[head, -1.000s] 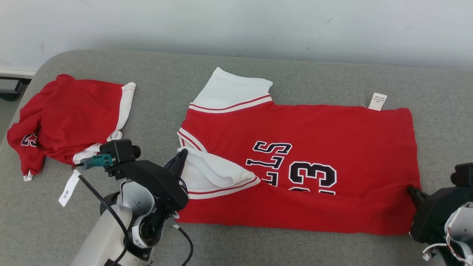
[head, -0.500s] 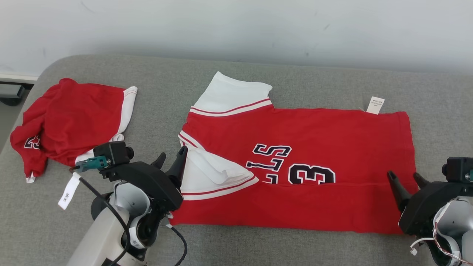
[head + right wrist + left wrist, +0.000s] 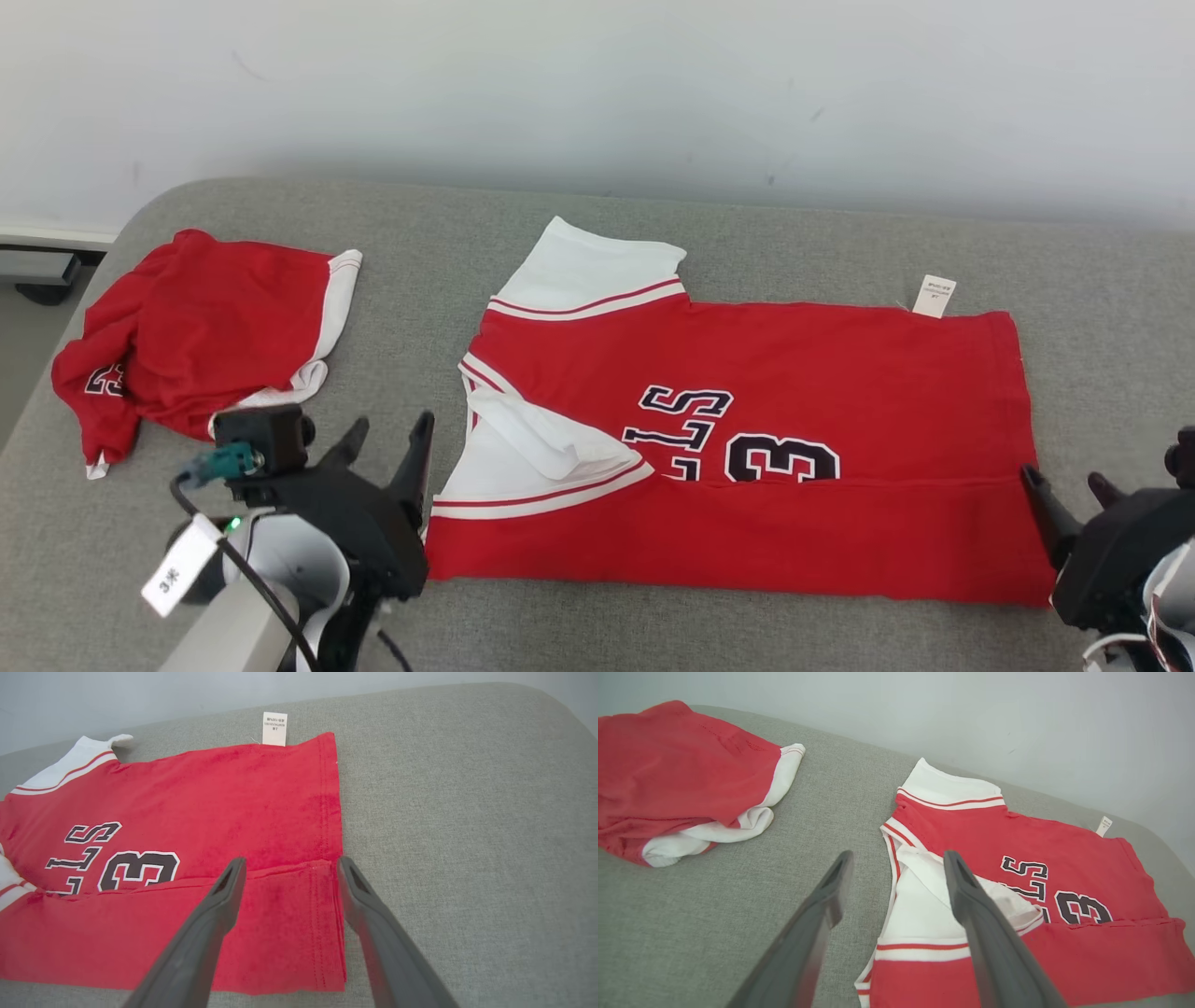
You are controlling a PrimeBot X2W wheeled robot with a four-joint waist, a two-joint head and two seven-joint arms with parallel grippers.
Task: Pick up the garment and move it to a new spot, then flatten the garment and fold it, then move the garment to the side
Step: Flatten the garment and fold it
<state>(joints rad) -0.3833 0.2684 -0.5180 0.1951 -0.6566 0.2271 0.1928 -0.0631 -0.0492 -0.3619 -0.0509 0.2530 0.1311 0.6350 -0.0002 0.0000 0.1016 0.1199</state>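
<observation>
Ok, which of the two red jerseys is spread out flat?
The centre jersey, lettering face up and its near edge folded over. The other jersey, at the left of the grey surface, lies bunched in a heap.

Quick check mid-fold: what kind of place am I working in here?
Likely a test room, not a home: a grey fabric-covered table against a bare white wall, holding a half-folded red jersey and a crumpled red jersey.

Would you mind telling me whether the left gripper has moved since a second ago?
Yes. The left gripper has let go and backed off the jersey's folded white sleeve, toward the robot; its fingers now stand open beside it.
</observation>
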